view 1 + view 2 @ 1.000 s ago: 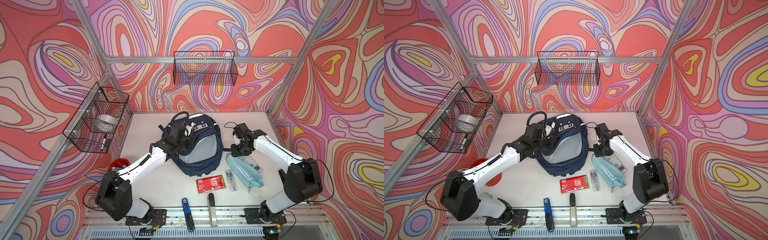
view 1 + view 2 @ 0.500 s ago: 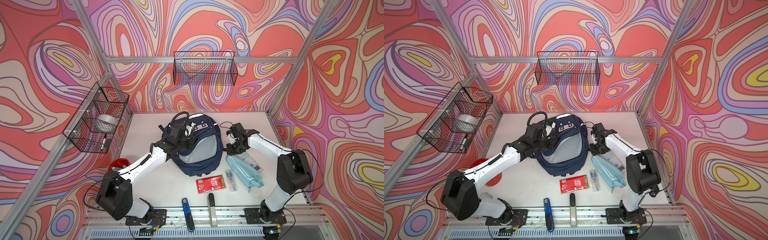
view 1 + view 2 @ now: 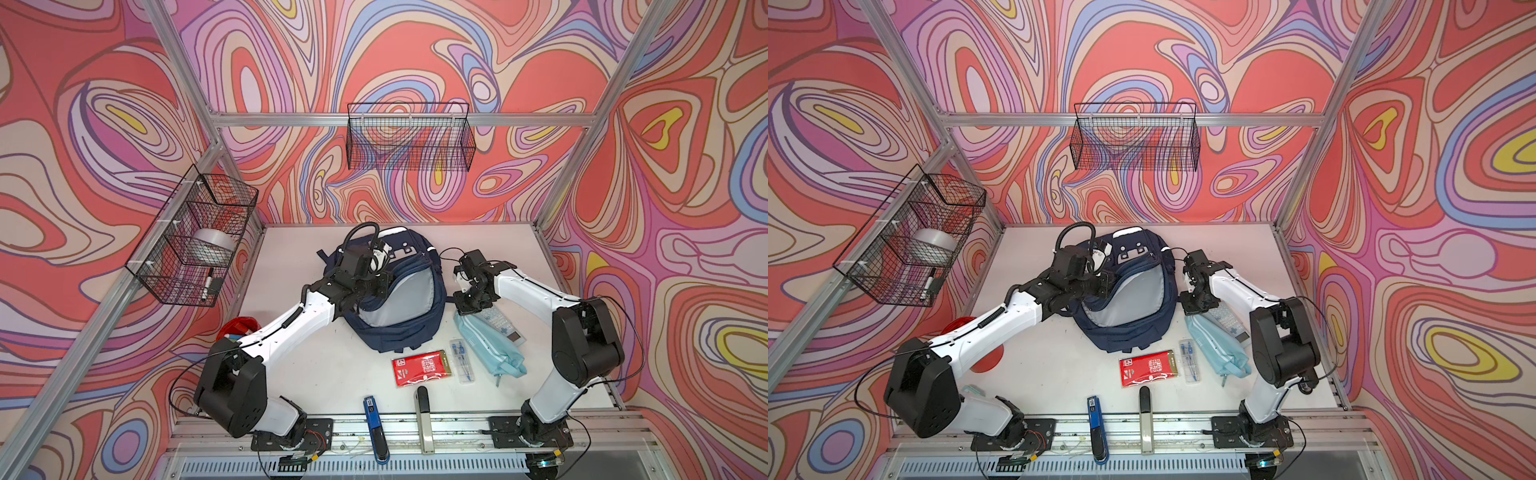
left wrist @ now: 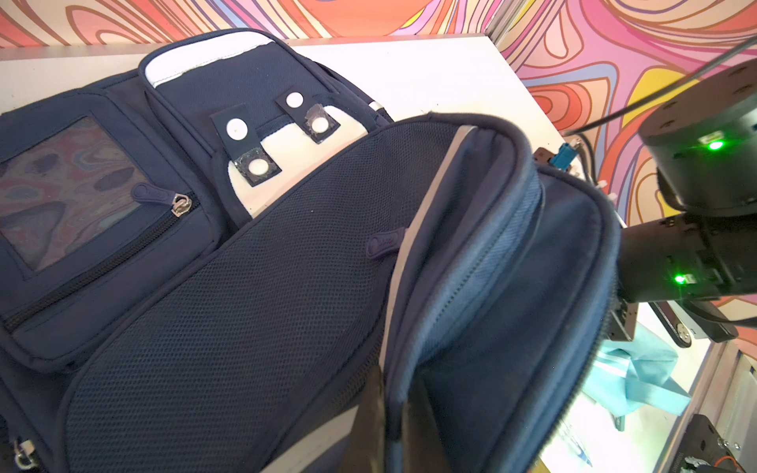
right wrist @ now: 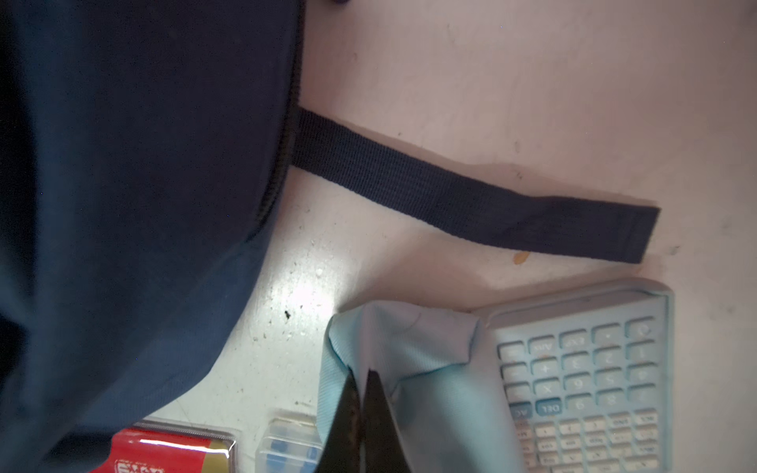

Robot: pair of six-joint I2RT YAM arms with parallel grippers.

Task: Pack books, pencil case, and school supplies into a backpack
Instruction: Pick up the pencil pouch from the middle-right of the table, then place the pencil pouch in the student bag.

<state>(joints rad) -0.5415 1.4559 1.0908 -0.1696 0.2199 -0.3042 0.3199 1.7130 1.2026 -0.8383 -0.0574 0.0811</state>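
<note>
The navy backpack (image 3: 399,332) (image 3: 1129,336) lies mid-table with its main opening held up, grey lining showing. My left gripper (image 3: 384,286) (image 4: 393,389) is shut on the backpack's (image 4: 245,286) opening rim. The light blue pencil case (image 3: 492,347) (image 3: 1221,353) lies to its right, partly over the calculator (image 3: 500,324) (image 5: 585,376). My right gripper (image 3: 467,309) (image 5: 362,374) is shut on a fold of the pencil case's (image 5: 430,368) far end. The red packet (image 3: 419,368) (image 5: 164,450) and pen pack (image 3: 462,359) (image 5: 286,446) lie in front. The books are out of view.
A blue stapler (image 3: 374,419) and a black-and-beige bar (image 3: 424,415) lie at the front edge. A red cup (image 3: 241,326) stands front left under my left arm. Wire baskets hang on the left wall (image 3: 195,245) and back wall (image 3: 409,141). A backpack strap (image 5: 471,196) lies beside the calculator.
My right gripper has dropped onto the pencil case's far end and closed on its fabric. The left arm and the backpack have not moved.
</note>
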